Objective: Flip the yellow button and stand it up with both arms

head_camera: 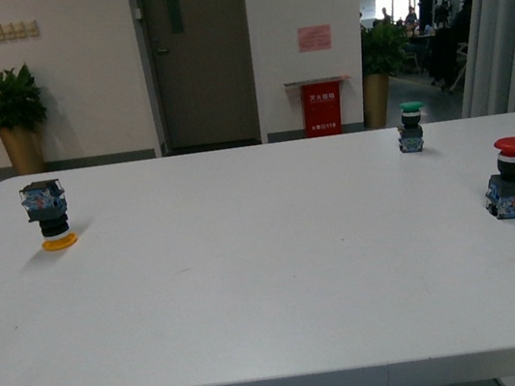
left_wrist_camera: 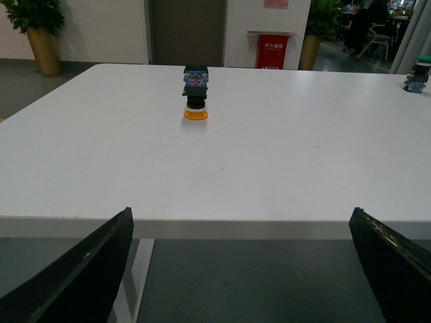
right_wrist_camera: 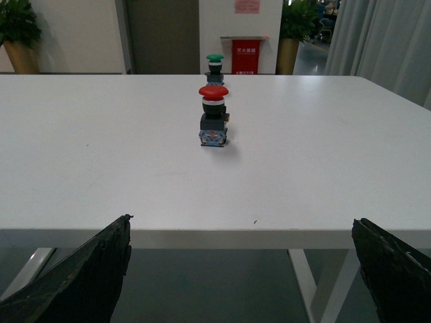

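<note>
Front view shows a wide white table [head_camera: 273, 288]. The black left gripper [left_wrist_camera: 240, 219] and black right gripper [right_wrist_camera: 241, 222] hang before its near edge, jaws apart, empty. The small yellow-capped push-button [head_camera: 48, 216] rests upside down on its cap at the left side; flipping is not started.

White table [head_camera: 255, 301] bears yellow button [head_camera: 47, 214], green button [head_camera: 411, 127], red button [head_camera: 513, 177].

yellow button [head_camera: 49, 216]: orange-yellow cap, black collar, blue-grey block; table [head_camera: 252, 282] white.

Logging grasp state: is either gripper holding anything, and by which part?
Nothing is held: left gripper and right gripper are open; the yellow button rests cap-down, untouched.
</note>
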